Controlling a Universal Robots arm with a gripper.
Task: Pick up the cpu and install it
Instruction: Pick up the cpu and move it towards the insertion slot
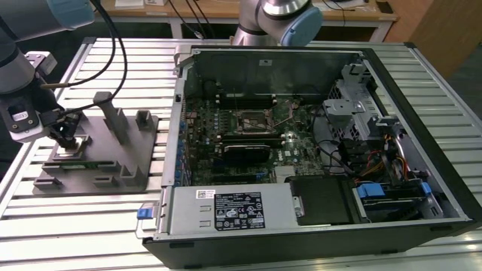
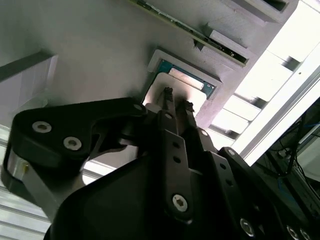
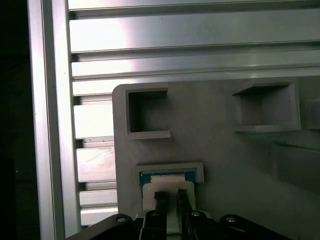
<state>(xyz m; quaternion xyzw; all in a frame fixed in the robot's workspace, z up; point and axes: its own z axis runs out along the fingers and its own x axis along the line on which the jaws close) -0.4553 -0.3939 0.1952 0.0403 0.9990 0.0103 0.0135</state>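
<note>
At the exterior view's left, on the slatted tabletop (image 1: 83,226): grey tray (image 1: 124,169), standing beside the open computer case (image 1: 301,59). Cpu (image 1: 71,151) seated flat in a shallow square nest near the tray's left edge; silver plate up, green rim showing at one side in both wrist views (image 2: 189,82) (image 3: 167,179). Not lifted, by the look of it.

Gripper (image 1: 66,138) poised straight over that nest, pointing down. Socket (image 1: 252,119) well apart to the right, inside the case, with its lid apparently raised.

Step in hand, as judged: taking hold of the cpu.
- Keep the approach vertical and centred on the plate; avoid nudging the nest walls.
- Aim to bear on the plate's opposite edges, level, so the cpu comes up flat rather than tipped.
- Go light on pressure; avoid dragging the cpu sideways in its nest.

Fingers (image 2: 168,100) (image 3: 160,197): set narrow, a slim gap between the tips, narrower than the plate itself. Nothing clamped between them. Tips over the middle of the plate, at or just above its surface; contact cannot be confirmed. At this spread, no purchase on the cpu's sides, so a hold on it looks not yet made.
</note>
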